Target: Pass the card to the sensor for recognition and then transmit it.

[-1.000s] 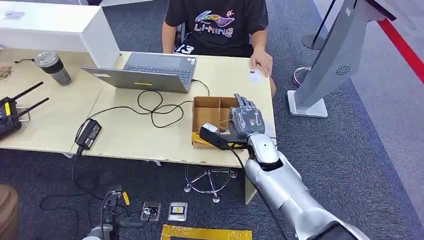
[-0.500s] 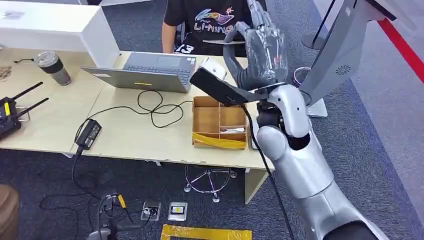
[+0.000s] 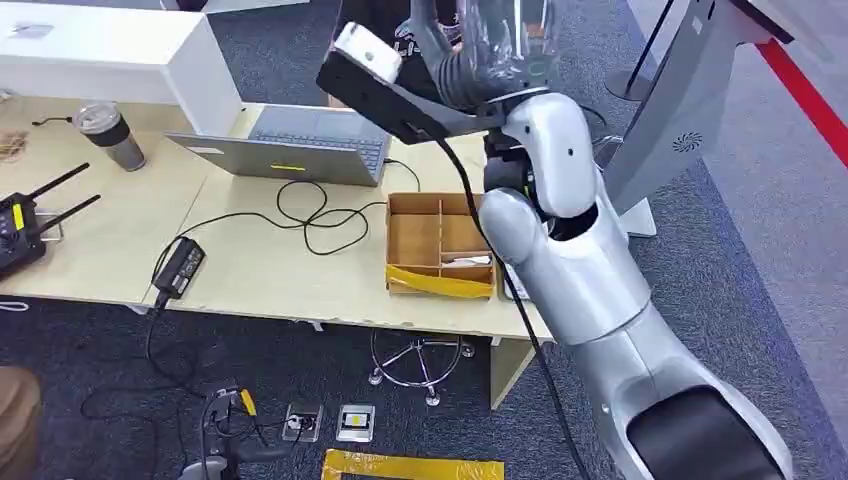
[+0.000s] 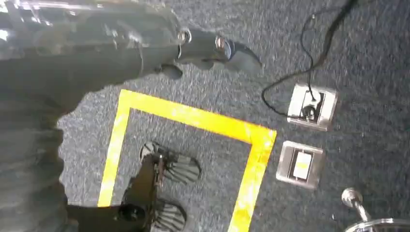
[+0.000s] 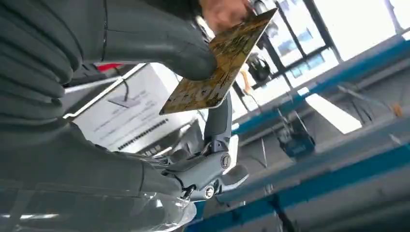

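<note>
Right wrist view caught the right hand [image 5: 96,72] pinching the card [image 5: 220,63] high, a person behind it, likely for handover; left hand [image 4: 121,43] hung empty, fingers loosely apart.

Gold patterned card [image 5: 220,72] tilted, pinched by right hand [image 5: 145,43].

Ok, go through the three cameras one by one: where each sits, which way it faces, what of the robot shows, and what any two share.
Head view: high on the body, facing forward and down at the table and cardboard box; the raised right arm and right hand show.
Left wrist view: behind the hanging left hand, facing carpet with yellow tape and floor sockets.
Right wrist view: behind the right hand, facing upward; its thumb presses on a yellowish card.
Shared: head and left wrist views both show tape and sockets.
</note>
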